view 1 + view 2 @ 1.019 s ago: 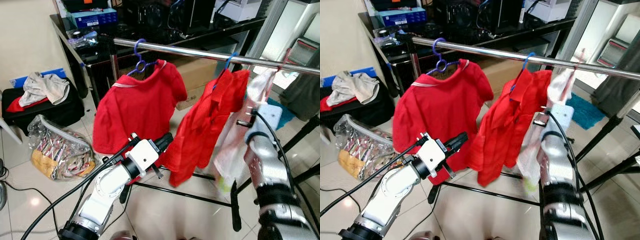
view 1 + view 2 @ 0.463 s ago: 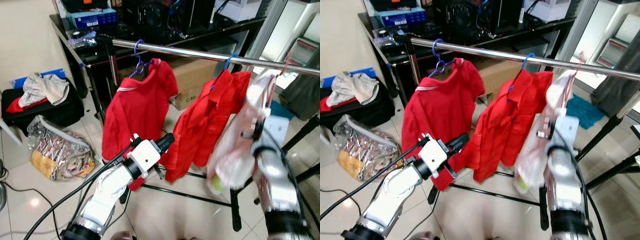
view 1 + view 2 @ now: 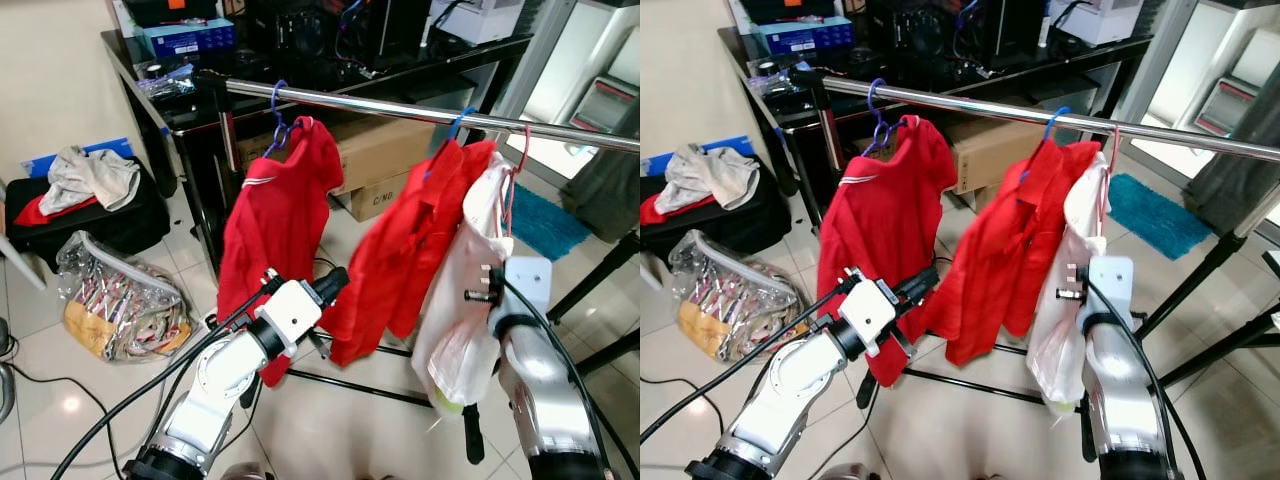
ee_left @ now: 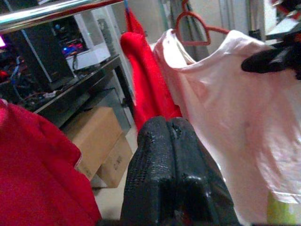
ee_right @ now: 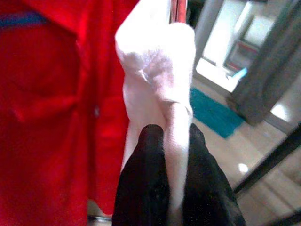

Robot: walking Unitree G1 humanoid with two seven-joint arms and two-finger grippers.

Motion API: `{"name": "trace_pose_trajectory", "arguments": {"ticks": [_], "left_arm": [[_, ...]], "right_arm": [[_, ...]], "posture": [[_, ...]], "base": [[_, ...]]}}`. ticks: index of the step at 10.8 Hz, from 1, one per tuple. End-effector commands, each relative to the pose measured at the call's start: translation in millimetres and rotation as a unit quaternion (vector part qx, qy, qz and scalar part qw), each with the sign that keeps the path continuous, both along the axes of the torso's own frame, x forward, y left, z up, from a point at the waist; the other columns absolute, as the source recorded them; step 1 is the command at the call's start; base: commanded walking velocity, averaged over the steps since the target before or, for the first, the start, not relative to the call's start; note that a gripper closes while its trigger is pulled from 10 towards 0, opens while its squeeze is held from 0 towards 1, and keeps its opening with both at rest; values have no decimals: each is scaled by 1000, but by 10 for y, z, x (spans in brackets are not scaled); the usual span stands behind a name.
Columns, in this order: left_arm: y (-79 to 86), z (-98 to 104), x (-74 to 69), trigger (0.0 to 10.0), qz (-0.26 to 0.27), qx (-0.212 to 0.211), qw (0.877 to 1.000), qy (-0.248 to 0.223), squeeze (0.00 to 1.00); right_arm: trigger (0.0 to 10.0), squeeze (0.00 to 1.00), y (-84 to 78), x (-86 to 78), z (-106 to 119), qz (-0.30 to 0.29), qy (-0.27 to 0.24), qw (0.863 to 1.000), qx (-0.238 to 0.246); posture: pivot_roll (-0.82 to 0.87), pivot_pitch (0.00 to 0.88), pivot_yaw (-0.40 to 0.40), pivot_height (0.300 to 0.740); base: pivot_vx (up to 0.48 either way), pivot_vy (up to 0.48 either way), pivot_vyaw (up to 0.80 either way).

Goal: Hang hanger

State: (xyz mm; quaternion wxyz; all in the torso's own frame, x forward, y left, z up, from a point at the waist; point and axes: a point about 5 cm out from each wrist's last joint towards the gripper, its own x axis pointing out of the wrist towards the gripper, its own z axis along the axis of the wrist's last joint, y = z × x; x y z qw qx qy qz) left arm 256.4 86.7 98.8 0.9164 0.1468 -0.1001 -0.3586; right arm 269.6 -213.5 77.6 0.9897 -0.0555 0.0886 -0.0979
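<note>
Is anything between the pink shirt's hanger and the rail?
Nothing visible: the red hanger is hooked on the rail, beside the red shirt. The right tool pinches the pink shirt.

Three garments hang on one rail (image 3: 400,105): two red shirts (image 3: 275,235) (image 3: 405,245) and one pale shirt (image 3: 465,290). Three hangers: two blue (image 3: 277,120) (image 3: 460,122), one red (image 3: 520,150).

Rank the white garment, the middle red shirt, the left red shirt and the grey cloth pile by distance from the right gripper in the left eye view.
1. White garment: pinched in the right gripper.
2. Middle red shirt: beside it, leftward.
3. Left red shirt: at the rail's left end.
4. Grey cloth pile: far left, on the black bag.
</note>
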Motion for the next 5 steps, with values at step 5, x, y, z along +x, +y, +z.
{"name": "trace_pose_trajectory", "arguments": {"ticks": [5], "left_arm": [[7, 14, 21, 10000, 65, -71, 995, 24, 0]], "right_arm": [[10000, 0, 44, -158, 144, 54, -56, 997, -22]], "posture": [[166, 17, -25, 740]], "base": [[0, 0, 0]]}}
